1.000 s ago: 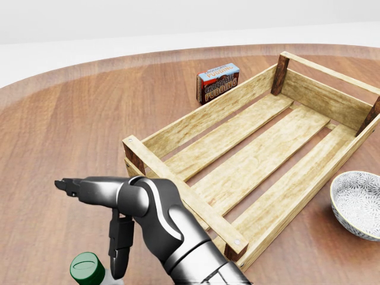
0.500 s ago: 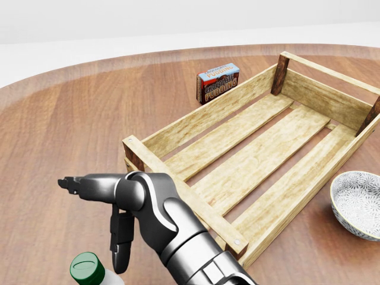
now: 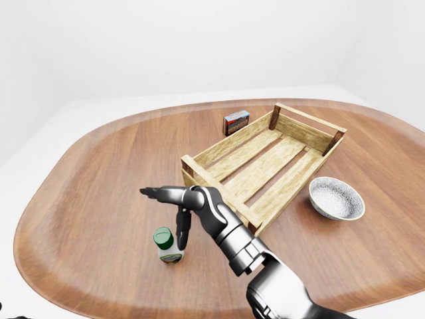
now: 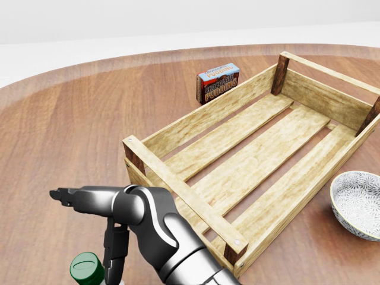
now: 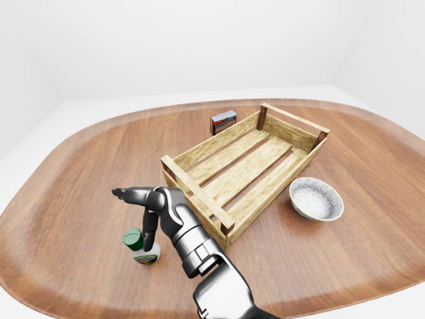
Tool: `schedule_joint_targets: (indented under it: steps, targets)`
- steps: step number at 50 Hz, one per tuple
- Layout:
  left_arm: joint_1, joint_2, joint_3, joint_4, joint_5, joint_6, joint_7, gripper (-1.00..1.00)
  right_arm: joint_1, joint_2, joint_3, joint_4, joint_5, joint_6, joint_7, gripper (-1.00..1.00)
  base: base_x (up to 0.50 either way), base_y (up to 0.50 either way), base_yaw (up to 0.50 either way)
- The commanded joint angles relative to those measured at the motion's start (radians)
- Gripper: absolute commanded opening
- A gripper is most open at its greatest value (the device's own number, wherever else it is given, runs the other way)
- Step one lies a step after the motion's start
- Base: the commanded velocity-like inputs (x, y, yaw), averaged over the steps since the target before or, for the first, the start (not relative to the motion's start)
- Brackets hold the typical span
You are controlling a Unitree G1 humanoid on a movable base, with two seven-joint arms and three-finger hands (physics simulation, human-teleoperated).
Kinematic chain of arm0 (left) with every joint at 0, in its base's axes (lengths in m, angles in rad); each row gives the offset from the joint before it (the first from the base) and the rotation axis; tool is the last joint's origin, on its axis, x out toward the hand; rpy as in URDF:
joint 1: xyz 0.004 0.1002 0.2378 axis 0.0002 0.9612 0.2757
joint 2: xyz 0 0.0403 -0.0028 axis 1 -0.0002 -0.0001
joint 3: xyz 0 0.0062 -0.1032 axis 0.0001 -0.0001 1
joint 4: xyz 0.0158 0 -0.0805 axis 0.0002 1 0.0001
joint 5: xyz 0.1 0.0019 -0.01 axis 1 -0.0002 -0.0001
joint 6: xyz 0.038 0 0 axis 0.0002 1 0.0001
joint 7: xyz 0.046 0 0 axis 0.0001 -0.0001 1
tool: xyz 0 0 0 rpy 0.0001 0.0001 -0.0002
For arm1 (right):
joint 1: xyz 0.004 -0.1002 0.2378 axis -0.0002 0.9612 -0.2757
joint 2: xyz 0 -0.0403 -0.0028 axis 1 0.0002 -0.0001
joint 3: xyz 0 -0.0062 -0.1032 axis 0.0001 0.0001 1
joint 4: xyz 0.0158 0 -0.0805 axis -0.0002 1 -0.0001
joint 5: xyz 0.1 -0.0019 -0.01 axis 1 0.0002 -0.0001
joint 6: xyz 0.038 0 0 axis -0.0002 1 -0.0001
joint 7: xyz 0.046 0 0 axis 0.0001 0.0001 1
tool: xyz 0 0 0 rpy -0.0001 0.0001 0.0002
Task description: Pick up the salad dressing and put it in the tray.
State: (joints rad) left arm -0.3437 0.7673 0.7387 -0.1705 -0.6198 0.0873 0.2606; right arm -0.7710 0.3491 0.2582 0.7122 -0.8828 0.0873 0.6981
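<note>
- Reaching in from the bottom of the left-eye view, the right hand (image 3: 174,211) was spread out and gripping nothing: one finger (image 3: 156,193) stuck out flat toward the view's left, another finger (image 3: 180,229) hung straight down.
- Right under that hanging finger stood the salad dressing (image 3: 168,246), a small upright bottle with a green cap, still on the table (image 3: 99,173). The finger sat just beside the cap on its right; couldn't tell if it actually touched. Definitely no fingers wrapped around the bottle.
- Just to the right of the hand and up from it sat the tray (image 3: 265,159), a slatted wooden crate, lying diagonally. Its near corner was close to the wrist, and nothing showed inside it.
- Further out, past the crate's far long side, a chocolate pudding box (image 3: 236,122) stood on edge, just beside the crate wall.
- Off to the hand's right, beyond the crate's other long side, was a patterned bowl (image 3: 337,198), near the crate but not touching it.
- Left hand barely showed, just a bit of it at the bottom left corner of the left-eye view.
</note>
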Motion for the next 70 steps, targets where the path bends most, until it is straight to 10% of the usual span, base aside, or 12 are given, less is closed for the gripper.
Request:
schedule_joint_targets:
  steps: [1, 6, 11, 20, 55, 56, 57, 70]
  targets:
    - [0.162, -0.017, 0.193, -0.116, -0.057, 0.0, -0.097, 1.0, 0.091, 0.0, 0.036, -0.058, 0.011, 0.0, 0.0, 1.0, 0.0, 0.0, 0.0]
    - [0.3, -0.011, 0.456, -0.092, -0.099, 0.0, -0.264, 1.0, 0.195, 0.0, 0.081, -0.101, -0.018, 0.0, 0.0, 1.0, 0.0, 0.0, 0.0]
    - [0.35, 0.012, 0.566, -0.046, -0.1, 0.0, -0.345, 1.0, 0.239, 0.0, 0.083, -0.086, 0.005, 0.0, 0.0, 1.0, 0.0, 0.0, 0.0]
    - [0.318, -0.03, 0.473, -0.061, -0.063, 0.0, -0.319, 1.0, 0.126, 0.0, 0.019, 0.07, 0.075, 0.0, 0.0, 1.0, 0.0, 0.0, 0.0]
    - [0.334, -0.013, 0.517, -0.032, -0.073, 0.0, -0.337, 1.0, -0.072, 0.0, -0.045, 0.411, 0.223, 0.0, 0.0, 1.0, 0.0, 0.0, 0.0]
    - [0.334, -0.013, 0.517, -0.031, -0.074, 0.0, -0.337, 1.0, -0.072, 0.0, -0.048, 0.407, 0.23, 0.0, 0.0, 0.47, 0.0, 0.0, 0.0]
    - [0.334, -0.013, 0.517, -0.031, -0.074, 0.0, -0.337, 1.0, -0.069, 0.0, -0.056, 0.394, 0.244, 0.0, 0.0, -1.0, 0.0, 0.0, 0.0]
    - [0.337, -0.018, 0.518, -0.043, -0.076, 0.0, -0.338, 1.0, -0.041, 0.0, -0.021, 0.322, 0.234, 0.0, 0.0, -1.0, 0.0, 0.0, 0.0]
